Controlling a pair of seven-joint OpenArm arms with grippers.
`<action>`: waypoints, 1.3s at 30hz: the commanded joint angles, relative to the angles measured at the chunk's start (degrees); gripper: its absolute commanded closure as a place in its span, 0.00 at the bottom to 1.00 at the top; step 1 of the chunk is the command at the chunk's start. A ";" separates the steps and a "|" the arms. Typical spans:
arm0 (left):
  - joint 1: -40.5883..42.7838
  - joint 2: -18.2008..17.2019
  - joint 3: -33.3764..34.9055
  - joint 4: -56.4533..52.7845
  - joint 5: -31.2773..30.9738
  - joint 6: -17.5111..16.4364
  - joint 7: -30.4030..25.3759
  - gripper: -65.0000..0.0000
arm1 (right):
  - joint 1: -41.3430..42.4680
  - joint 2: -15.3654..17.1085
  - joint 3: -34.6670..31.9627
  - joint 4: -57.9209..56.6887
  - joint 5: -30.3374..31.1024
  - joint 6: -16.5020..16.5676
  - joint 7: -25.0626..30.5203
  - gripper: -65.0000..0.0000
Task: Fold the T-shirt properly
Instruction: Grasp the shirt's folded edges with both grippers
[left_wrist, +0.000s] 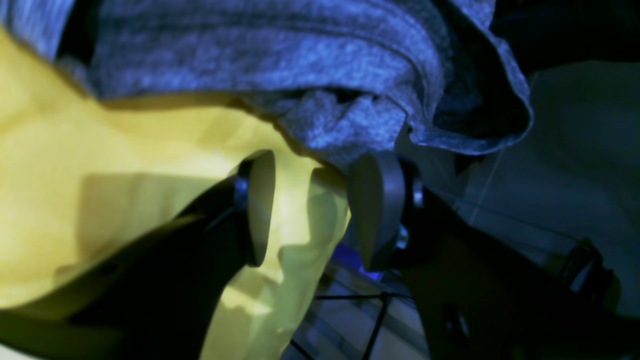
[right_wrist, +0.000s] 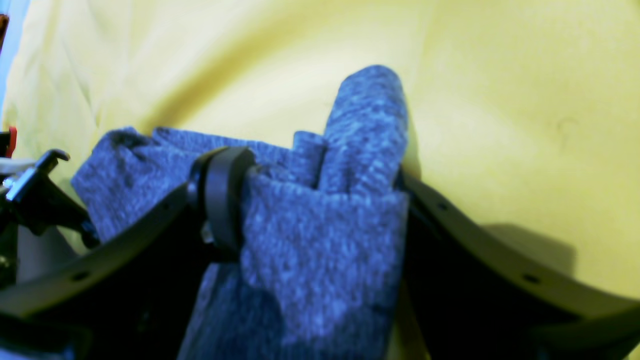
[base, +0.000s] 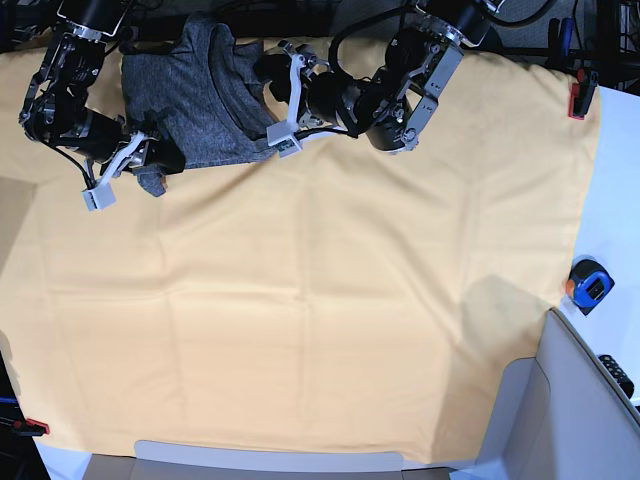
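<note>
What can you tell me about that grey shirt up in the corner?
The shirt is a heathered dark grey, soft thin knit, plain, no print. It lies bunched and partly folded at the far edge of the yellow cloth. The right gripper pinches a thick fold of it; the left gripper, fingers apart, sits just under a drooping hem.

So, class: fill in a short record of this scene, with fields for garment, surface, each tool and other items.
garment: grey shirt, bunched at the far edge of the cloth
surface: yellow cloth
right tool: shut on a fold of the shirt
left tool: open, at the shirt's edge, holding nothing
other items: tape measure, red clamp
</note>
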 joint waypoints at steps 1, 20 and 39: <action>-0.40 0.17 0.01 0.52 0.30 0.15 0.54 0.58 | 0.19 0.25 -0.19 0.18 -3.54 -0.38 -1.42 0.50; -0.84 0.26 2.21 0.43 0.39 0.24 0.54 0.58 | 2.30 -2.92 0.25 0.26 -9.34 -0.38 -1.16 0.50; -3.30 0.17 5.72 -0.98 0.57 0.68 0.54 1.00 | 1.77 -2.39 0.25 -1.93 -9.34 -0.38 1.56 0.50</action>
